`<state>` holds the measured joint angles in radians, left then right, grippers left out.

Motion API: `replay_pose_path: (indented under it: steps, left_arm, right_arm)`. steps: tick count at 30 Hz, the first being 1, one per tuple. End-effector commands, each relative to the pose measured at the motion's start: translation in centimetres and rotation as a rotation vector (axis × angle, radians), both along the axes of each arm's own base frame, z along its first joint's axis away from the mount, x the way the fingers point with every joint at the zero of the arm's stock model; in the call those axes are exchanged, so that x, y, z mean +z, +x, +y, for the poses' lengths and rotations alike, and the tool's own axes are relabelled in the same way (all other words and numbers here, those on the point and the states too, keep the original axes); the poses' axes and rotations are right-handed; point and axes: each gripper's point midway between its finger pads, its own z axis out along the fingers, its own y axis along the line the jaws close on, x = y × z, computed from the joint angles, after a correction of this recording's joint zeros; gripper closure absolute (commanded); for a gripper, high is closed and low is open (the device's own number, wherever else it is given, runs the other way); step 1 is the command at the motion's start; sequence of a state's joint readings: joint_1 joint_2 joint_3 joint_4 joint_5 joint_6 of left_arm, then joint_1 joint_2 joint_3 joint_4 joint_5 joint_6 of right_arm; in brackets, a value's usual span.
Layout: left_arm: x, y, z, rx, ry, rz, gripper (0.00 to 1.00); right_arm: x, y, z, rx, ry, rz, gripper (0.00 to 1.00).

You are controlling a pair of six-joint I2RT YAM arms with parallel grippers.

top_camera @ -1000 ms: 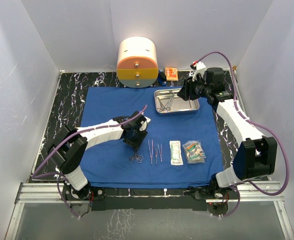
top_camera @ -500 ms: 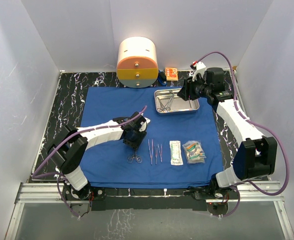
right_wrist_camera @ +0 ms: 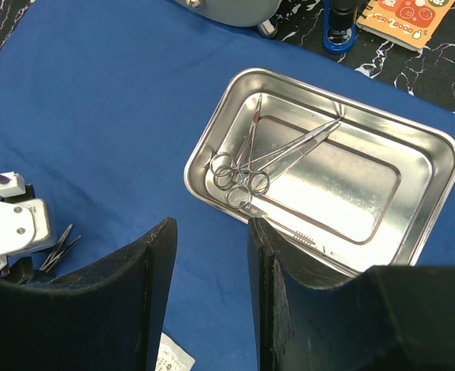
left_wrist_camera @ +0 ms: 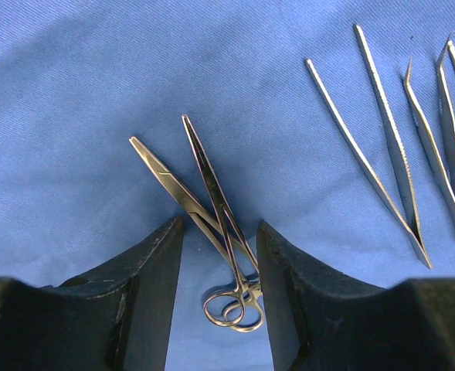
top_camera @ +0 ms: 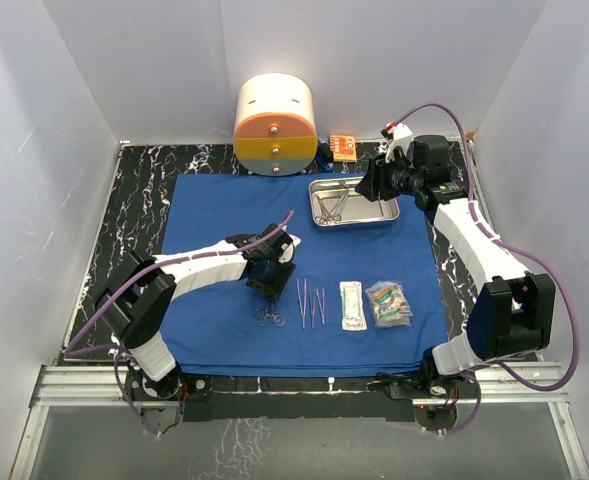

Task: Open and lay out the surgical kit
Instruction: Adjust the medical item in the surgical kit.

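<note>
So the blue cloth is spread flat over the black marbled tabletop and most of the kit is lined up along its near half. The left fingers hang just over a crossed pair of ring-handled tools lying on the cloth. They're part-way apart, one on each side of the handles, and not gripping anything as far as I can see. Just to the right of that pair sits the row of tweezers and other thin tools, close enough to crowd that side. Further right are a white packet and a clear packet with colourful bits inside. The steel tray is at the far right corner of the cloth with two more ring-handled tools crossed at its left end. The right fingers hover above the tray's near edge, also part-way apart and holding none of it. Behind the cloth stand the round cream-and-orange drawer container, a small blue thing and the orange box, all well apart from both arms.
</note>
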<state>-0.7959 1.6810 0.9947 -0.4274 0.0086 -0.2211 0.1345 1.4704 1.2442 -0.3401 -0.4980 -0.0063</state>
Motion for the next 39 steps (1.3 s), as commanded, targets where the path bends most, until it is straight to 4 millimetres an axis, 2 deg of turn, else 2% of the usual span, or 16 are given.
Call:
replay_pose_path:
  steps: [1, 8, 14, 16, 19, 24, 29, 34, 39]
  left_arm:
    - [1.4, -0.4, -0.2, 0.0, -0.02, -0.003, 0.56]
    - [3.9, -0.2, -1.1, -0.032, -0.101, -0.048, 0.51]
    - [6.7, 0.2, -1.3, -0.086, -0.214, -0.093, 0.45]
    - [7.5, 1.4, 0.0, -0.009, -0.265, -0.088, 0.44]
    - [9.2, 4.8, 3.2, 0.156, -0.34, -0.099, 0.43]
    - [12.5, 8.5, 7.2, 0.265, -0.426, -0.16, 0.39]
    - [14.3, 11.7, 12.2, 0.439, -0.486, -0.201, 0.38]
    - [15.3, 13.3, 15.2, 0.579, -0.566, -0.226, 0.37]
    - [15.9, 13.3, 15.8, 0.601, -0.6, -0.255, 0.36]
  right_arm:
    - [1.1, 0.2, -0.2, 0.003, 0.002, -0.045, 0.6]
    - [1.4, 0.1, 0.1, 0.052, -0.012, -0.073, 0.61]
    - [0.9, -1.3, 1.6, 0.19, -0.03, -0.086, 0.61]
    - [0.2, -2.2, 2.9, 0.256, -0.053, -0.09, 0.63]
    - [-1.3, -4.6, 5.7, 0.372, -0.113, -0.115, 0.64]
    - [-5.5, -9.8, 11.1, 0.599, -0.171, -0.063, 0.64]
    - [-9.6, -13.6, 14.9, 0.738, -0.277, -0.062, 0.64]
    - [-11.9, -15.0, 18.1, 0.814, -0.327, -0.065, 0.64]
    - [-13.3, -13.5, 20.0, 0.745, -0.327, -0.013, 0.65]
